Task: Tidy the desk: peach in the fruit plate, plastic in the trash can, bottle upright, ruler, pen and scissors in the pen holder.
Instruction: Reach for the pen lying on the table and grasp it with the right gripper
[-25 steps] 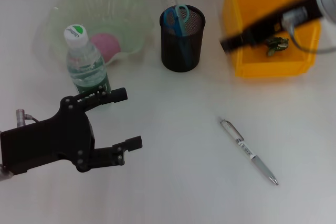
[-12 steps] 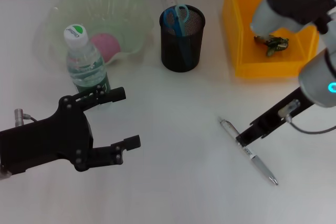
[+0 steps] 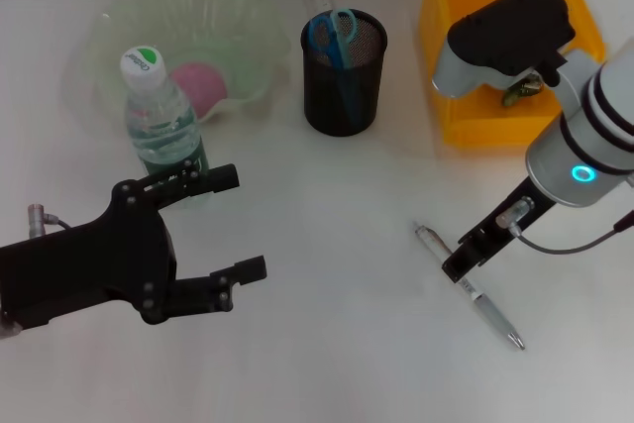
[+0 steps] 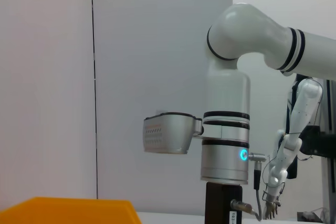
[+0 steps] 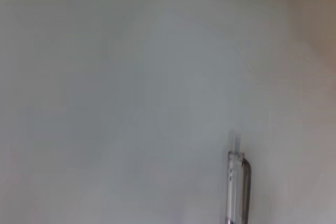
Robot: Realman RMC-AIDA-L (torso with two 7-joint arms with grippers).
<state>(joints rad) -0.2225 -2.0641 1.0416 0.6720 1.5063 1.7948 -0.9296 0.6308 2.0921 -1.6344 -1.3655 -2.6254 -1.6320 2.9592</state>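
Here, right gripper [image 3: 458, 266] meets slim silver pen [image 3: 491, 310].

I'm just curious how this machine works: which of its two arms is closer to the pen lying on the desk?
The right. Its end effector sits right over the pen, while the left end effector hovers far across the desk, beside the bottle.

Silver pen [image 3: 469, 287] laid diagonally at lower right, pink peach [image 3: 201, 83] seated in green fruit plate [image 3: 243, 17] upper left, bottle [image 3: 163, 126] stood upright before it, blue scissors [image 3: 334, 31] held in black mesh pen holder [image 3: 343, 81], crumpled plastic [image 3: 522, 89] inside yellow trash can [image 3: 466, 116]
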